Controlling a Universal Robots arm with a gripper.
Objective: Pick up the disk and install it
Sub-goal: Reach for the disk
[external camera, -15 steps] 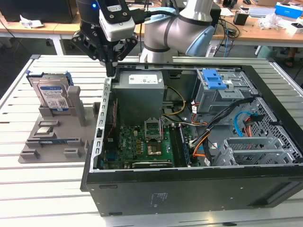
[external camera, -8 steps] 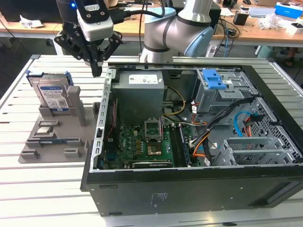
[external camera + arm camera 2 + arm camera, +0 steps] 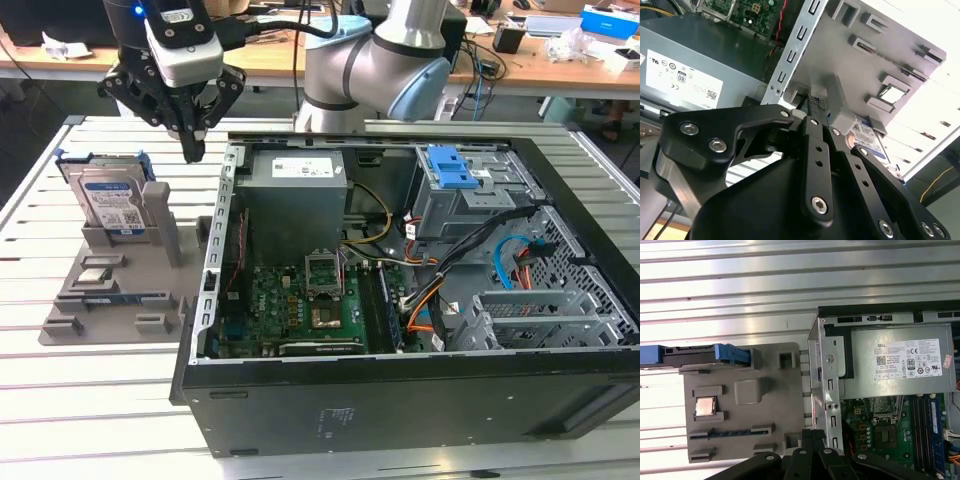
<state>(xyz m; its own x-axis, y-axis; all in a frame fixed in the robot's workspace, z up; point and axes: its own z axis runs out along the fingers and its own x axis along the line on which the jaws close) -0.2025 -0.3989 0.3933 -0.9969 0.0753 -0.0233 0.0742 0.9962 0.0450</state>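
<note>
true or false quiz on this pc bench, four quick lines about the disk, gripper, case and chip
1. The disk stands on edge in the grey tray. True.
2. The gripper holds the disk. False: it hangs shut and empty near the case's edge, apart from the disk.
3. The computer case is open, with its circuit board showing. True.
4. The small square chip lies inside the case. False: it sits on the tray, outside the case.
</note>
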